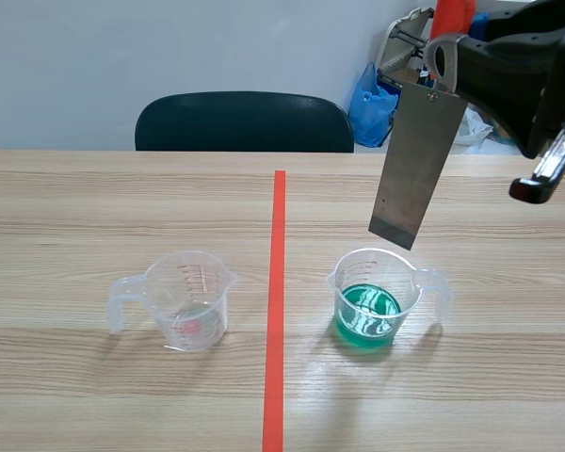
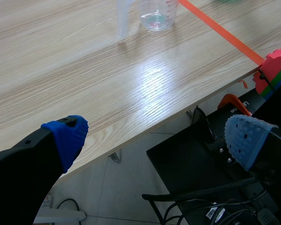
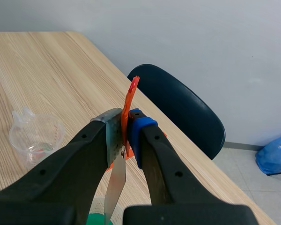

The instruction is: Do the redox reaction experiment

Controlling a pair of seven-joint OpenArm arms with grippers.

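Right fingers (image 3: 141, 133) clamp a red-orange clip holding the thin grey metal strip (image 1: 417, 160), which we judge light, stiff and smooth-faced, best held high so its lower edge, hanging just above the clear plastic beaker of green liquid (image 1: 375, 299), dips freely; left fingers (image 2: 68, 136) gape empty.

red scale marks on measuring cup (image 1: 186, 301), illegible

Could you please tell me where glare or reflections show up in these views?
Left wrist view: a bright glare patch on the table near the clear beaker. Scene view: white reflections on the green liquid; the metal strip looks matte. Right wrist view: no strong glare on the strip hanging from the clip in the right tool.
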